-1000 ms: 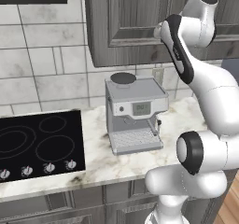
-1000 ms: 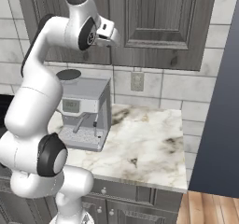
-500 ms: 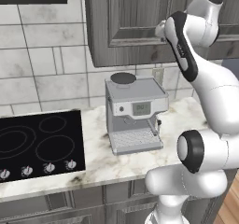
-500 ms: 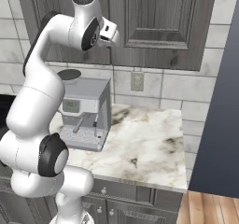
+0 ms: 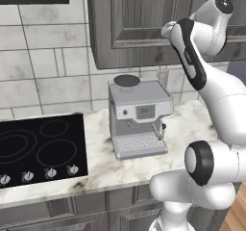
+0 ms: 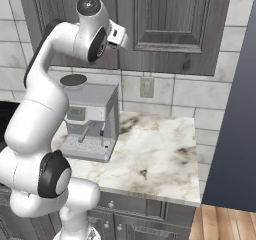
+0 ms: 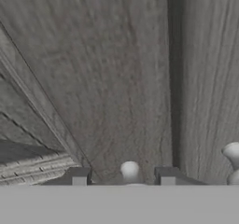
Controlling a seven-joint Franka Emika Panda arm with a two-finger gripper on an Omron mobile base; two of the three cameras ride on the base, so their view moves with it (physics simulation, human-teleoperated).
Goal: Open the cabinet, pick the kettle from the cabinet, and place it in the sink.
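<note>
Gripper [image 7: 123, 176] fingers were seen on either side of a small round metal knob [image 7: 130, 171] on the closed cabinet [image 7: 107, 78] door, directly ahead; whether the knob was clamped could not be told. Below the gripper, a coffee machine [image 5: 138, 117] was placed on the worktop [image 6: 150, 156].
</note>
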